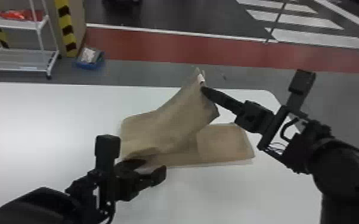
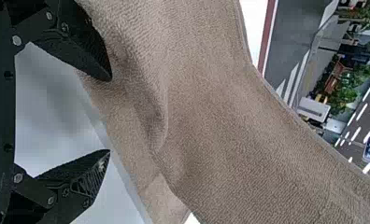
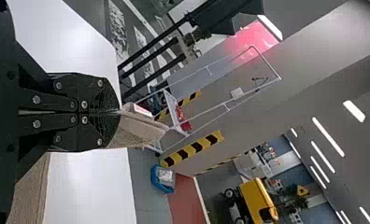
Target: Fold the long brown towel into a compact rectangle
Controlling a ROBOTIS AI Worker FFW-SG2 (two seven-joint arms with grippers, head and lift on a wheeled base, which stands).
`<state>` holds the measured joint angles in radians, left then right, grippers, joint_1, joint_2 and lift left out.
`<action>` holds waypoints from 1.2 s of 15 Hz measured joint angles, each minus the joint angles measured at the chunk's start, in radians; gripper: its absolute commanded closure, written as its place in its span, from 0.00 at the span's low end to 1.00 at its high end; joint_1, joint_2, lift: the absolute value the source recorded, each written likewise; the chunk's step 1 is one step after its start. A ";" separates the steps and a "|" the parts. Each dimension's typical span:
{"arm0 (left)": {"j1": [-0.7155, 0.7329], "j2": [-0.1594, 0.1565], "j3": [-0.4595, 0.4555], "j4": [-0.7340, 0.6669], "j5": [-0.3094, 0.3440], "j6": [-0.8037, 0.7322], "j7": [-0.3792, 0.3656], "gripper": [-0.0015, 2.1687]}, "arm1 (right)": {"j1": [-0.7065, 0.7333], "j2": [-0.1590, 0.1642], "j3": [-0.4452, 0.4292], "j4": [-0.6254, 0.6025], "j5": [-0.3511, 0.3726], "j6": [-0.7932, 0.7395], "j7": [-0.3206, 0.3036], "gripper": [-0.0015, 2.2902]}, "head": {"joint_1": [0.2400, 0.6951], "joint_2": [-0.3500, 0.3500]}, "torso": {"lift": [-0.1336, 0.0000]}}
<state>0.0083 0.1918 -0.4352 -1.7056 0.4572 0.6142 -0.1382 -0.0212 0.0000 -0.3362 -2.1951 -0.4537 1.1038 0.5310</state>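
Observation:
The brown towel [image 1: 170,128] lies on the white table, its right part [image 1: 223,143] flat and folded over, its upper end lifted toward the table's far edge. My right gripper [image 1: 202,88] holds that raised corner beside a white tag. In the right wrist view my right gripper [image 3: 119,112] is shut on the towel [image 3: 138,130]. At the towel's near left edge is my left gripper [image 1: 155,166]. The left wrist view has my left gripper [image 2: 110,115] with its fingers spread apart, the upper one against the towel [image 2: 230,121].
The white table [image 1: 53,119] extends left of the towel and in front of it. Beyond its far edge, a white wire shelf [image 1: 21,59] and a blue bin [image 1: 89,61] stand on the floor at the left.

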 measured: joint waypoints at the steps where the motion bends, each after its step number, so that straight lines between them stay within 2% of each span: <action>1: 0.001 0.002 0.002 0.000 0.000 0.005 0.002 0.15 | 0.003 0.000 -0.024 0.006 -0.010 0.000 0.004 0.57 | 1.00 0.17 | 0.08; 4: 0.002 0.006 0.005 -0.008 0.000 0.013 0.014 0.15 | 0.024 -0.001 -0.105 0.024 -0.040 -0.006 0.022 0.57 | 1.00 0.12 | 0.08; 9: 0.002 0.007 0.006 -0.016 0.001 0.030 0.016 0.15 | 0.048 -0.014 -0.210 0.116 -0.045 -0.032 0.047 0.57 | 1.00 0.03 | 0.08; 12: 0.002 0.007 0.004 -0.020 0.001 0.039 0.016 0.15 | 0.051 -0.034 -0.221 0.187 -0.022 -0.068 0.058 0.57 | 1.00 0.00 | 0.08; 15: 0.009 0.008 0.009 -0.044 0.002 0.055 0.016 0.15 | 0.042 -0.051 -0.206 0.273 0.056 -0.129 0.057 0.57 | 1.00 0.00 | 0.08; 18: 0.017 0.012 0.020 -0.070 0.006 0.067 0.011 0.15 | 0.023 -0.064 -0.188 0.353 0.090 -0.165 0.056 0.57 | 1.00 0.00 | 0.08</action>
<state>0.0254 0.2036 -0.4148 -1.7758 0.4637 0.6812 -0.1273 0.0014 -0.0642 -0.5245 -1.8418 -0.3636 0.9384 0.5874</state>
